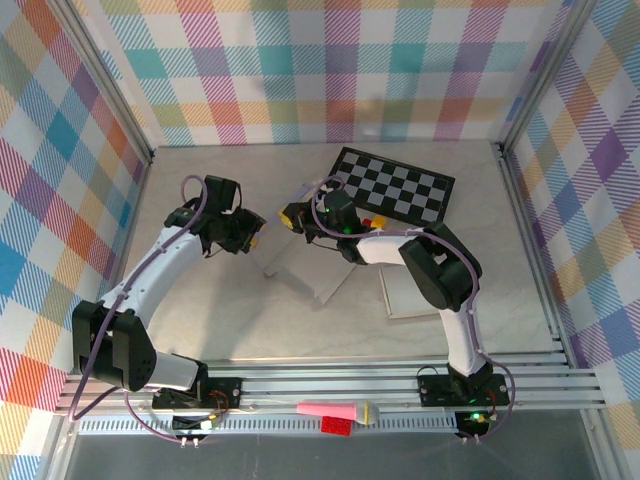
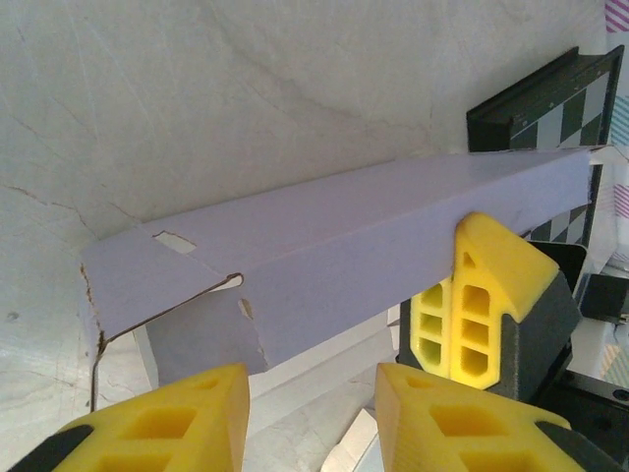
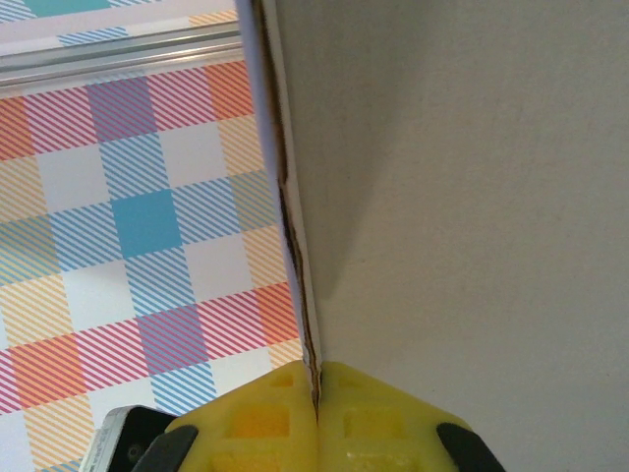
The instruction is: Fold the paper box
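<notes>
Right claw (image 3: pixel 314 388) pinched tight on the thin edge of the paper box (image 2: pixel 344 236). Left claw (image 2: pixel 310 418) part open, holding nothing; box's folded flap just ahead of its fingertips. Box spans between both claws, over worktop (image 1: pixel 200 310)
</notes>
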Robot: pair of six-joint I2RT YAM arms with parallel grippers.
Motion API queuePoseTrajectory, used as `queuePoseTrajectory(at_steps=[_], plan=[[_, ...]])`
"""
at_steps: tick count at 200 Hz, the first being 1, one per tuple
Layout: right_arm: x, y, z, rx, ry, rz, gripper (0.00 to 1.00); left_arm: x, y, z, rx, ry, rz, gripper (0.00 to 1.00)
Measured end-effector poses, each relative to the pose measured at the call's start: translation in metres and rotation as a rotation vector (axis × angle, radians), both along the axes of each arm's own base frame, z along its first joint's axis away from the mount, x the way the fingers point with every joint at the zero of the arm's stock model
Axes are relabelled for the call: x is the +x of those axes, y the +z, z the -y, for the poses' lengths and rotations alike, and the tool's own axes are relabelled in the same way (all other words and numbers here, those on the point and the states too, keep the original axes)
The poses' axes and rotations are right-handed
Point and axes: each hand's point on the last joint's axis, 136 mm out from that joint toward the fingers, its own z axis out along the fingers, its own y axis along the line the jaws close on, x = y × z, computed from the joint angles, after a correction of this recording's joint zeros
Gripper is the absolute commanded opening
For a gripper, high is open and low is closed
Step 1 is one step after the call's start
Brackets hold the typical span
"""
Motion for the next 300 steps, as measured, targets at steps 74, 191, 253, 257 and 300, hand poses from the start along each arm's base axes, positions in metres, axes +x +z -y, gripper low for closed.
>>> queuePoseTrajectory(at_steps=[74,191,253,257,300], plan=[[0.002,0.003,0.002,0.009,-0.019,-0.017,0.00,0.000,-0.013,0.000,0.019,-0.011,-0.038,0.38],[0.005,0.007,0.005,0.012,-0.052,-0.039,0.00,0.012,-0.011,0.005,0.021,-0.009,0.004,0.24],[0.005,0.008,0.005,0.013,-0.053,-0.038,0.00,-0.001,0.016,-0.008,0.088,-0.047,0.076,0.47],[0.005,0.008,0.006,0.013,-0.053,-0.038,0.00,-0.003,0.019,-0.011,0.099,-0.050,0.084,0.46],[0.005,0.008,0.006,0.010,-0.052,-0.041,0.00,-0.028,0.037,-0.055,0.263,-0.105,0.242,0.26]])
